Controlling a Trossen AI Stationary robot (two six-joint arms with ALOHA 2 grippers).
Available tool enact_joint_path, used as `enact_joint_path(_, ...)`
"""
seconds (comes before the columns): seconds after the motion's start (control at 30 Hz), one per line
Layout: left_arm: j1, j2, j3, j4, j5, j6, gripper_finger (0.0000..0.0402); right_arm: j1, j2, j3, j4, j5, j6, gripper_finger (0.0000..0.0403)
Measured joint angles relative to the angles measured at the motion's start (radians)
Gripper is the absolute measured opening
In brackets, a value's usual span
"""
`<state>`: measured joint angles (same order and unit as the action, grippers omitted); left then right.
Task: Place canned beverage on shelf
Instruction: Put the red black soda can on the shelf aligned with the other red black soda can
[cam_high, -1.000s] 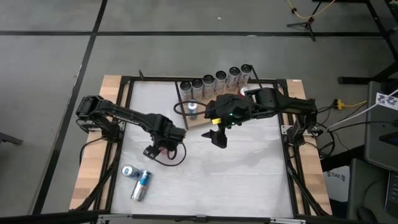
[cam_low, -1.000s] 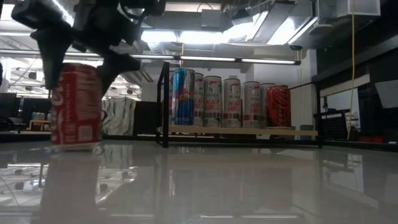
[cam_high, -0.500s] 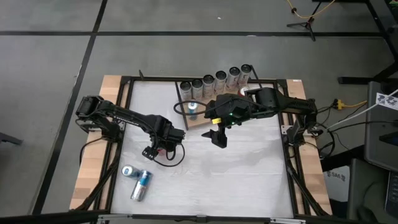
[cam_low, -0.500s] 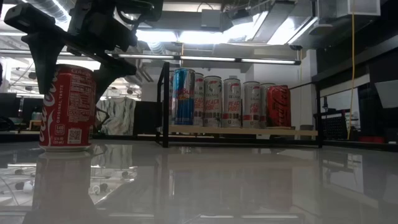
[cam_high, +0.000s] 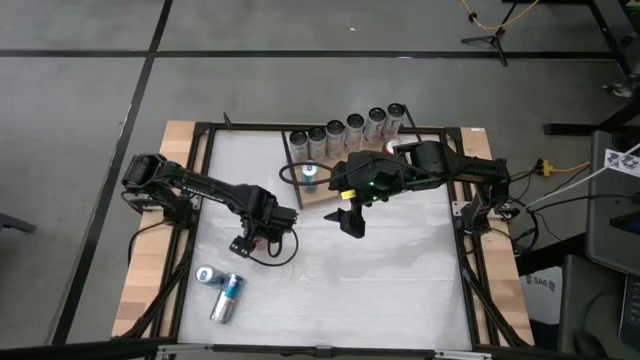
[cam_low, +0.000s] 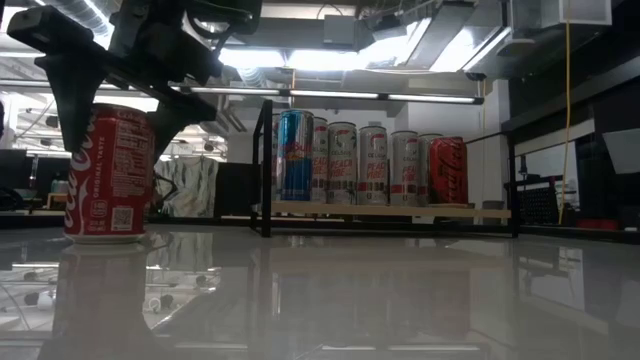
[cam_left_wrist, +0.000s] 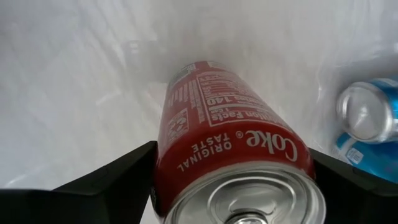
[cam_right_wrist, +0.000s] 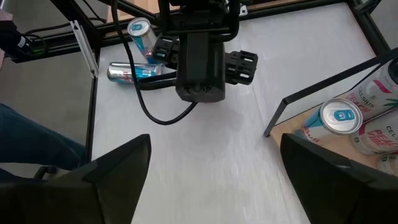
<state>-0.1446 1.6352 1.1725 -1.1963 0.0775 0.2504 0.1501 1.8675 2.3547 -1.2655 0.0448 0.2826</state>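
A red cola can (cam_low: 108, 170) stands upright on the white table at the near left, its base on the tabletop. My left gripper (cam_high: 258, 240) points down over it, open, one finger on each side of the can's upper part (cam_left_wrist: 230, 130). My right gripper (cam_high: 350, 222) hangs open with nothing in it above the table's middle. The shelf (cam_low: 390, 210), a wooden board in a black wire frame, stands at the table's far side. Several cans (cam_low: 365, 165) stand in a row on it. My left gripper reaches down from above with its fingers (cam_left_wrist: 118, 180) beside the can's side walls just below the top rim (cam_left_wrist: 186, 168). I cannot tell whether they touch the can. The can stands upright on the table.
One blue can stands and another lies on the table's near left, close to the red can. The right arm (cam_high: 420, 165) reaches over the shelf's front. A person's leg (cam_right_wrist: 25, 143) shows beside the table's edge. Bare tabletop lies between the red can and the shelf.
The red can has shifted slightly toward the table's left and turned a little about its upright axis, showing more of its printed label. It stands still now. My left gripper's fingers have spread a little wider around it.
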Motion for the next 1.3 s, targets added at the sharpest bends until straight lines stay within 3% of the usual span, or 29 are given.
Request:
enact_joint_path(0.2,0.003,0.000,0.000,0.001,0.055,0.011,0.0334,0.000,0.000,0.000,0.000,0.000,0.000,0.0347)
enact_joint_path(0.9,0.002,-0.001,0.000,0.071,0.056,-0.013,0.0335,0.001,0.000,0.000,0.000,-0.002,0.000,0.0347)
enact_joint_path(1.3,0.003,-0.001,0.000,0.085,0.055,-0.056,0.0376,0.001,0.000,0.000,0.000,-0.003,0.000,0.0347)
